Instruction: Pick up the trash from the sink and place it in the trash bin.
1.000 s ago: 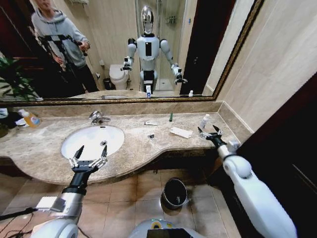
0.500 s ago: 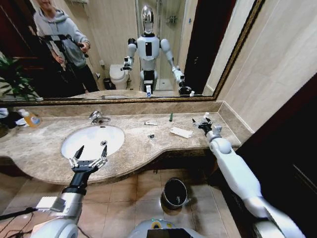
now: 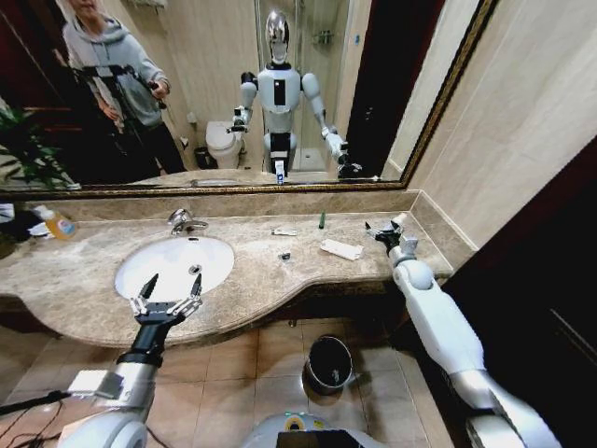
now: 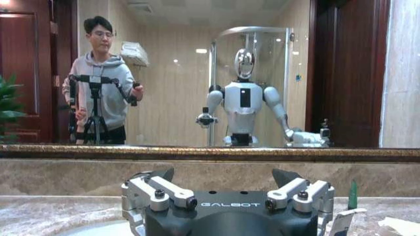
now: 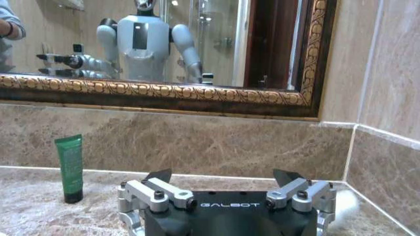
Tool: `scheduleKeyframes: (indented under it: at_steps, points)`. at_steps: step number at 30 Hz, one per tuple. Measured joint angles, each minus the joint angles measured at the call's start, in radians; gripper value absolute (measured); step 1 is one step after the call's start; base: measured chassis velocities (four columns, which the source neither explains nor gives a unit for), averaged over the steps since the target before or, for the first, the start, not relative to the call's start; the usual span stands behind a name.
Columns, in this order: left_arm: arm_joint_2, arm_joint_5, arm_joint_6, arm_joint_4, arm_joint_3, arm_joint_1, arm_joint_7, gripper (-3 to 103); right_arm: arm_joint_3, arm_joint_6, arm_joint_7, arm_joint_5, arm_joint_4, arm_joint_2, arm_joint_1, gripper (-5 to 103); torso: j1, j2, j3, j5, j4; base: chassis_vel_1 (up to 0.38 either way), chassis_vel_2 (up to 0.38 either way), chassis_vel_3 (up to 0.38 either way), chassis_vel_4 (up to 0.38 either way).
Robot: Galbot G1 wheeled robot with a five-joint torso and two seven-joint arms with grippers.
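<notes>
The white oval sink point(image 3: 159, 271) is set in the marble countertop. Trash lies on the counter to its right: a slim white sachet point(image 3: 284, 231), a tiny dark bit point(image 3: 284, 255), a flat white packet point(image 3: 341, 249) and a dark green tube point(image 3: 322, 220) standing by the back wall. My right gripper point(image 3: 384, 227) is open low over the counter's back right corner, right of the packet. The right wrist view shows its spread fingers point(image 5: 159, 175) and the green tube point(image 5: 70, 168) beyond them. My left gripper point(image 3: 173, 285) hangs open above the sink's front rim. The black trash bin point(image 3: 329, 362) stands on the floor under the counter.
A chrome faucet point(image 3: 182, 221) stands behind the basin. An orange liquid bottle point(image 3: 59, 222) is at the far left, beside a plant point(image 3: 23, 149). The mirror point(image 3: 233, 84) and the side wall close off the right corner. There is tiled floor around the bin.
My right arm has stretched forward, carrying its gripper from the counter's right edge to the back corner where a white mini bottle stood. The left arm has not moved.
</notes>
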Motion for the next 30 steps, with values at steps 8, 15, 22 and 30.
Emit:
scheduleKeyframes:
  at_steps: [8,15,22,30]
  points:
    - [0.000,0.000,0.000,0.000,0.000,0.000,0.000,100,0.005,0.000,-0.003,0.002,0.002,-0.015,-0.005,100,0.000,0.000,0.000,0.0001,0.0000,0.000,0.000,0.000,0.000]
    - [0.000,0.000,0.000,0.000,0.000,0.000,0.000,100,0.004,0.001,-0.003,0.003,-0.026,-0.011,0.008,100,0.000,0.000,0.000,0.0001,0.0000,0.000,0.000,0.000,0.000]
    - [0.000,0.000,0.000,0.000,0.000,0.000,0.000,100,0.031,0.000,0.052,-0.013,-0.070,0.011,0.010,100,0.000,0.000,0.000,-0.0001,0.0000,0.000,0.000,0.000,0.000]
    - [0.000,0.000,0.000,0.000,0.000,0.000,0.000,100,0.017,-0.056,0.278,-0.041,-0.088,0.071,0.044,100,0.000,0.000,0.000,-0.0002,0.0000,0.000,0.000,0.000,0.000]
